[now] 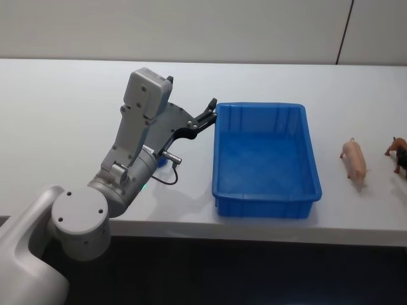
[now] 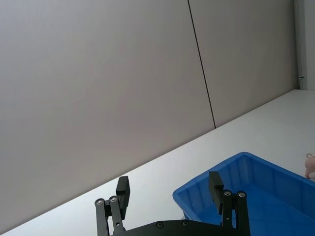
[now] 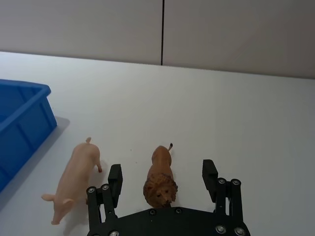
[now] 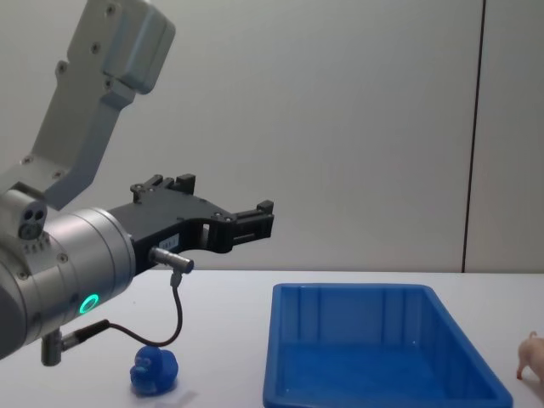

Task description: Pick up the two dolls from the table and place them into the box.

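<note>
Right end effector [image 3: 162,169] is released with brown doll [image 3: 160,173] at lower centre between its fingers [image 3: 115,178], long axis along approach; left end effector [image 1: 208,113], released, hangs by box [image 1: 267,204].

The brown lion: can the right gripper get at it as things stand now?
Probably yes. The right gripper is open with its jaws either side of the brown lion, and nothing lies between them; the pig stands close but apart.
</note>
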`<act>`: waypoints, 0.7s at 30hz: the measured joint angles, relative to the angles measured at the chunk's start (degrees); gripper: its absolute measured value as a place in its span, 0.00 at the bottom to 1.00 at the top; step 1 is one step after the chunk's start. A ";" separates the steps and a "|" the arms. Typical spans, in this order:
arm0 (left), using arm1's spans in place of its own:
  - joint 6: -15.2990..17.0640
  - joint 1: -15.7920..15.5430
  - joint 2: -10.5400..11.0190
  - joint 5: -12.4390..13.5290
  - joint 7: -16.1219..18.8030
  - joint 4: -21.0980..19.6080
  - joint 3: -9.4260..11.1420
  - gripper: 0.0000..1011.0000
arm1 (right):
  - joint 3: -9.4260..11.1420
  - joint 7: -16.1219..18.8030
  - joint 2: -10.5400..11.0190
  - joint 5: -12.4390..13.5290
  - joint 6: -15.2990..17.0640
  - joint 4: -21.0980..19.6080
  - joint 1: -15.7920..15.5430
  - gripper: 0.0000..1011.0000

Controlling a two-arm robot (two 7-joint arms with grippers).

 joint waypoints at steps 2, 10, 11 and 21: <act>0.00 0.00 0.00 0.00 0.00 0.00 0.00 0.99 | -0.08 0.01 -0.06 -0.08 0.44 0.39 0.18 0.99; 0.00 0.00 0.00 0.00 0.00 0.00 0.00 0.99 | -0.44 0.56 -0.52 -0.10 2.34 2.15 0.92 0.93; 0.00 0.00 0.00 0.00 0.00 0.00 0.00 0.99 | -0.46 0.61 -0.56 -0.04 2.46 2.29 0.97 0.90; 0.00 0.00 0.00 0.00 0.00 0.00 0.00 0.99 | -0.65 0.88 -1.05 0.89 3.27 3.75 1.45 0.62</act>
